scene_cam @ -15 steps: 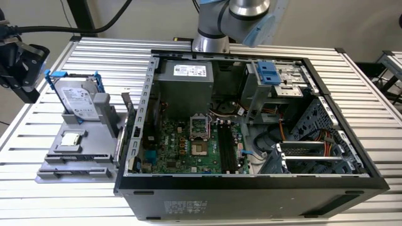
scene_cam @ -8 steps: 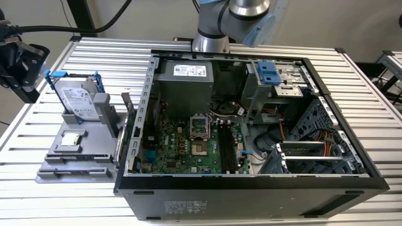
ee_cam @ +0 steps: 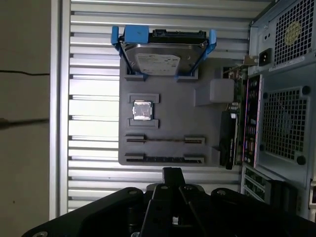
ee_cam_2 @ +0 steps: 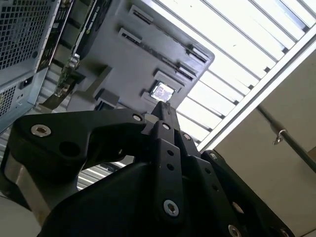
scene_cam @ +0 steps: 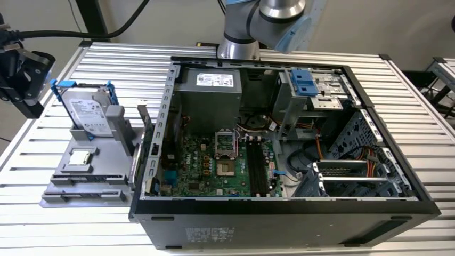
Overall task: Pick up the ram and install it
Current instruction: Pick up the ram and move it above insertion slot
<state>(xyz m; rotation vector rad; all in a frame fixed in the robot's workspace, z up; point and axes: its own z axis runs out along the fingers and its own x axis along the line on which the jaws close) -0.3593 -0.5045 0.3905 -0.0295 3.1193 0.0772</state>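
The ram (ee_cam: 164, 139) is a thin stick standing on edge between two holders of the grey fixture (ee_cam: 173, 101). A second, darker stick (ee_cam: 165, 160) stands in the row beside it. My gripper (ee_cam: 171, 173) hovers above the fixture's edge nearest these rows, fingers shut on nothing. In the second wrist view the gripper (ee_cam_2: 165, 105) points toward the fixture. In the exterior view the gripper (scene_cam: 25, 69) hangs off the table's left edge, well above the fixture (scene_cam: 92, 176). The motherboard's black slots (scene_cam: 257, 168) lie inside the open computer case (scene_cam: 284, 208).
A silver hard drive in a blue-handled bracket (ee_cam: 163, 54) stands on the fixture, with a small square processor chip (ee_cam: 142, 110) beside it. An expansion card (ee_cam: 232, 140) stands between fixture and case. The slatted metal table (scene_cam: 106, 58) carries everything. A black cable (scene_cam: 85, 32) runs behind.
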